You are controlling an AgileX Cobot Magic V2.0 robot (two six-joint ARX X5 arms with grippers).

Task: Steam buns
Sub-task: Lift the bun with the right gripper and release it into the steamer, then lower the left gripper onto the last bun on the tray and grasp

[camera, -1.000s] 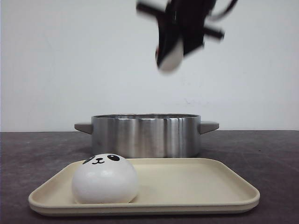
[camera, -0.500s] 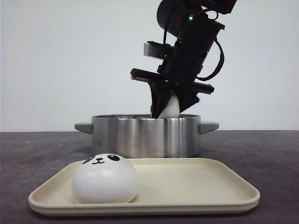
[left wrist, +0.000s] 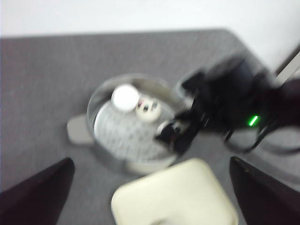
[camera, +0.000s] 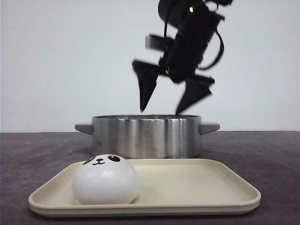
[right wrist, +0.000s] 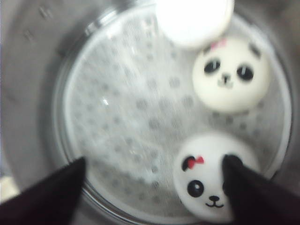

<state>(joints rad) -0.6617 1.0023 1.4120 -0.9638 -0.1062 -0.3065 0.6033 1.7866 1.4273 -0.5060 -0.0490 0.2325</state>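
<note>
- We see the right gripper (camera: 159, 111) hanging just above the steel pot (camera: 146, 136), its two black fingers spread wide with nothing between them.
- Inside the pot, three buns (right wrist: 231, 75) sit on the perforated steamer plate (right wrist: 136, 126): two show panda faces, and one at the pot's rim shows only plain white.
- A fourth bun (camera: 105, 182) rests near the left edge of the cream tray (camera: 197, 185), well apart from the pot.
- The left gripper (left wrist: 150, 192) is high over the dark worktop (left wrist: 42, 79), jaws apart and empty.
</note>
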